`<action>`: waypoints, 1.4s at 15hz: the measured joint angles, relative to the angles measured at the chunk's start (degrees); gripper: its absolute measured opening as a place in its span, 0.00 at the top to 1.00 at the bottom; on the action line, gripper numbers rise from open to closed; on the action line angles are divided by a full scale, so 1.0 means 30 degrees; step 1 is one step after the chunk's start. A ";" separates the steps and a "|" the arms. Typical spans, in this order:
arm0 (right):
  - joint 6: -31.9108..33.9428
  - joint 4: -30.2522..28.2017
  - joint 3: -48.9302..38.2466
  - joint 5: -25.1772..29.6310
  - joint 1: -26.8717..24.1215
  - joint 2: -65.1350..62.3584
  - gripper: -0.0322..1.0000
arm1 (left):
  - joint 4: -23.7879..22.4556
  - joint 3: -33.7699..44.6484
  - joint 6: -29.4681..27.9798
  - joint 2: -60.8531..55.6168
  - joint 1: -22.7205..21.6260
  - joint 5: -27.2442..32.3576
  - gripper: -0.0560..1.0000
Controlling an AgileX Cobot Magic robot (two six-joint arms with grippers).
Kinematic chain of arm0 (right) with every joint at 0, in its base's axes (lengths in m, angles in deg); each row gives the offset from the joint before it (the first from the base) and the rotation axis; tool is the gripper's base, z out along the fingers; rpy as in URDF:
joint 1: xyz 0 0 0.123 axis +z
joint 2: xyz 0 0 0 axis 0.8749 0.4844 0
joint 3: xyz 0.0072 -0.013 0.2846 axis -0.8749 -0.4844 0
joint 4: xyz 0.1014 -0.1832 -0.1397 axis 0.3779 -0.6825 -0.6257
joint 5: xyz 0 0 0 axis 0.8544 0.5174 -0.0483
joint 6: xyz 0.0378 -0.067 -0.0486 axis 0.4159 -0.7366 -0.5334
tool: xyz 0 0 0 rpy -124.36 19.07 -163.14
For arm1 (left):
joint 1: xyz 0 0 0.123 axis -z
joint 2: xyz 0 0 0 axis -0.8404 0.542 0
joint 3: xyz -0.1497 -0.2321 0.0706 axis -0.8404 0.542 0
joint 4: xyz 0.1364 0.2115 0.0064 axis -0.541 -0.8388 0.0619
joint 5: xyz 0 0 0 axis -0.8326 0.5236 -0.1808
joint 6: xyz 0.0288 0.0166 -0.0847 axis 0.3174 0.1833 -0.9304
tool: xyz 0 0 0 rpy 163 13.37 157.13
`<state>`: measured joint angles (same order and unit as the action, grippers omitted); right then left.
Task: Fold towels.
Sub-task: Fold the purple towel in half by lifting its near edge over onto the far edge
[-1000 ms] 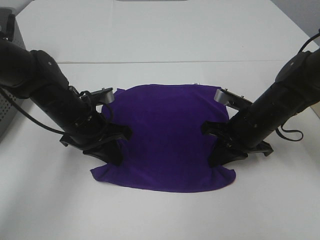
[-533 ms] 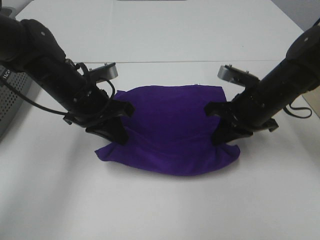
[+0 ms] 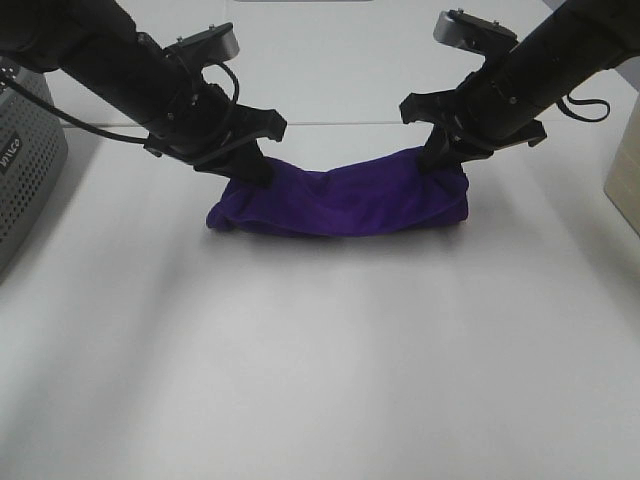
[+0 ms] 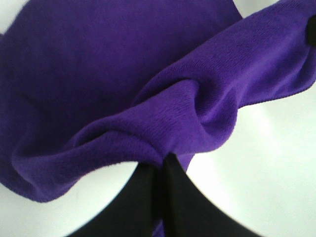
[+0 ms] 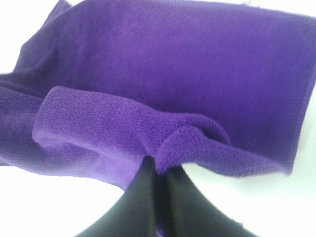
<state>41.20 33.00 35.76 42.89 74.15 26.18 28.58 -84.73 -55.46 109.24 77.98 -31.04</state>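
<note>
Towel (image 3: 340, 200) sags between left jaws and right jaws, each clamped on a fold; middle rests on table (image 3: 320, 380) below them. Advice: move both level, land edges aligned.

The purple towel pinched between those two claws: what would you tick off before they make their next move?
1. Left gripper shut on the towel: ok, cloth is pinched at its tips.
2. Right gripper shut on the towel: ok, a fold is pinched the same way.
3. Both grips at matching height and depth: ok, roughly level in the high view.
4. Cloth smooth between the grips: not ok, it sags and bunches in a roll.
5. Held edge lined up with the opposite edge: cannot tell, the bunched cloth hides it.
6. Lower layer resting on the table: ok.
</note>
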 joint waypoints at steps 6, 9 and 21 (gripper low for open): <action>0.1432 -0.1146 0.4335 -0.0802 -0.0191 0.3438 0.96 | -0.0134 -0.2235 0.0000 0.1604 -0.0458 -0.2426 0.94; 0.1776 -0.1356 0.4908 -0.0802 -0.0573 0.4221 0.96 | -0.0153 -0.3782 0.0000 0.2807 -0.1031 -0.1833 0.94; 0.2139 -0.1738 0.7143 -0.0668 -0.0649 0.7353 0.81 | -0.0611 -0.5921 0.0000 0.5863 -0.1050 -0.1833 0.90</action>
<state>47.62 27.79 57.19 40.89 72.20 48.24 26.75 -102.49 -55.46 126.83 74.83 -36.54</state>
